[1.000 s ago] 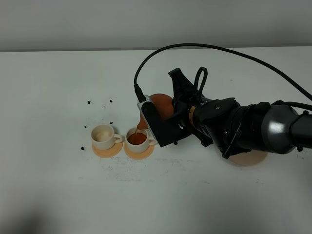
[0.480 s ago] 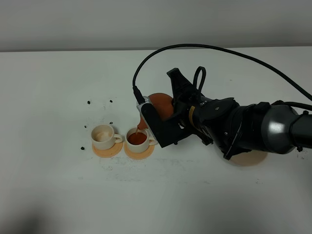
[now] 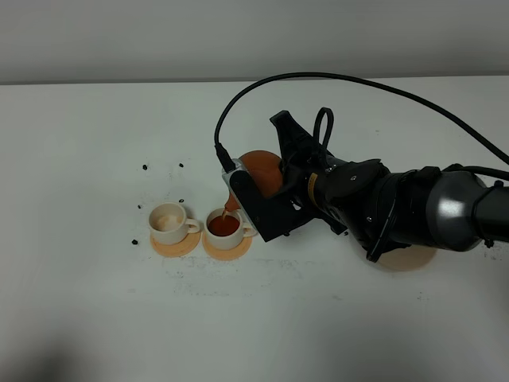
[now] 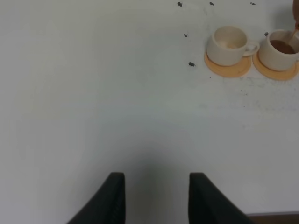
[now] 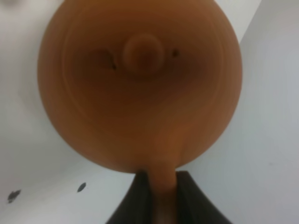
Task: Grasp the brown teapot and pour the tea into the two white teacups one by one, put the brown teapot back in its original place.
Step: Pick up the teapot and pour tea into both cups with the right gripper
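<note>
The brown teapot (image 3: 261, 170) hangs tilted above the table, its spout over the right one of the two white teacups (image 3: 224, 225), and a thin stream of tea runs into it. That cup holds dark tea. The left teacup (image 3: 169, 222) shows only a pale stained inside. My right gripper (image 3: 280, 185) is shut on the teapot's handle (image 5: 161, 184); the lid and its knob (image 5: 142, 51) fill the right wrist view. The pale beige disc (image 3: 407, 259) peeks out from under my right arm. My left gripper (image 4: 156, 196) hovers over bare table, fingers apart with nothing between them.
Each cup stands on a small orange coaster (image 3: 176, 244). Several dark specks (image 3: 145, 167) lie on the white table behind and left of the cups. A black cable (image 3: 358, 79) arcs over the right arm. In the left wrist view both cups (image 4: 229, 43) sit far off.
The teapot and right gripper have shifted very slightly up and left, tipping a touch more. Tea keeps running into the right cup. The left arm has not moved.
</note>
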